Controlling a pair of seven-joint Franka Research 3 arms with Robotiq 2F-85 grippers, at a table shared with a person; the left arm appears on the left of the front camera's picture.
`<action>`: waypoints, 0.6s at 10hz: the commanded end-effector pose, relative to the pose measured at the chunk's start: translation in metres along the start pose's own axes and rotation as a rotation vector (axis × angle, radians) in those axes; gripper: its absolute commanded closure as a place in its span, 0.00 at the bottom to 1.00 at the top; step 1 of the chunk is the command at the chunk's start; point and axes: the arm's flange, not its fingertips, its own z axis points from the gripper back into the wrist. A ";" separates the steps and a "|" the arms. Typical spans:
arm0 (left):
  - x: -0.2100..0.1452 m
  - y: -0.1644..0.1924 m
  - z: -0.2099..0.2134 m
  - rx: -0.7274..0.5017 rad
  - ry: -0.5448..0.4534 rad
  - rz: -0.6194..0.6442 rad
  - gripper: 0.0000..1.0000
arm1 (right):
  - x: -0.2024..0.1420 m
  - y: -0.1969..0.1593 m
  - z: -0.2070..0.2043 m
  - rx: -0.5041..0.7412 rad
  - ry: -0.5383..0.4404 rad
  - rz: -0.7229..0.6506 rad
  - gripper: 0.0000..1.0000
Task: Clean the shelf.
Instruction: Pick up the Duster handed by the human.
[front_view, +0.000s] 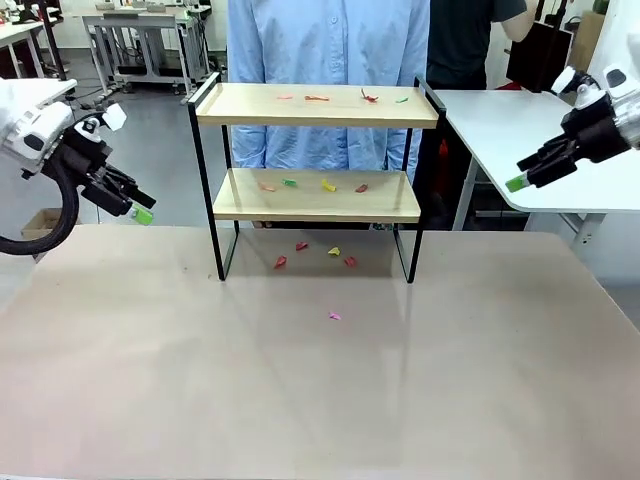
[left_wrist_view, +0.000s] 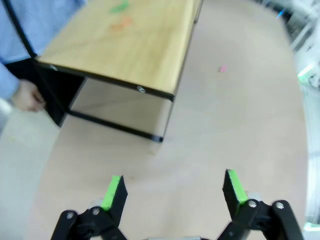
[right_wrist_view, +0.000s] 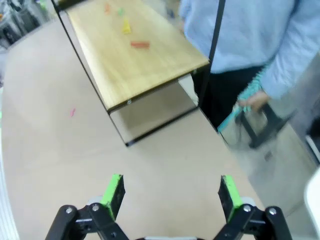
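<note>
Beige and wide, the table (front_view: 300, 400) takes most of the front view. The shelf (front_view: 240, 106) stands on its far half, near the middle, just in front of a person (front_view: 330, 40) in a light blue shirt, whose upper part is cut off by the picture edge. Small coloured scraps (front_view: 328, 185) lie on both wooden boards and on the table between the black legs; they are too small to say what they are. One pink scrap (front_view: 335, 316) lies alone, nearer to the robot. The left gripper (front_view: 140, 208) hangs in the air at the left, well apart from the shelf, and the right gripper (front_view: 520, 180) hangs at the right, before a white table (front_view: 500, 130). From the front their gaps are hard to judge, but each wrist view shows the green pads (left_wrist_view: 111, 191) standing wide with nothing between them. The left wrist view is blurred; a hand (left_wrist_view: 27, 96) of the person shows beside the black frame. In the right wrist view another hand (right_wrist_view: 255, 100) holds something teal that I cannot make out.
</note>
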 end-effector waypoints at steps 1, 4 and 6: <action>-0.012 0.050 0.003 -0.154 -0.194 -0.047 0.00 | -0.026 -0.067 -0.023 0.173 -0.115 0.051 0.00; -0.045 0.092 -0.004 -0.188 -0.407 -0.096 0.00 | -0.065 -0.105 -0.045 0.251 -0.239 0.130 0.00; -0.057 0.100 -0.009 -0.202 -0.511 -0.142 0.00 | -0.085 -0.116 -0.053 0.285 -0.302 0.126 0.00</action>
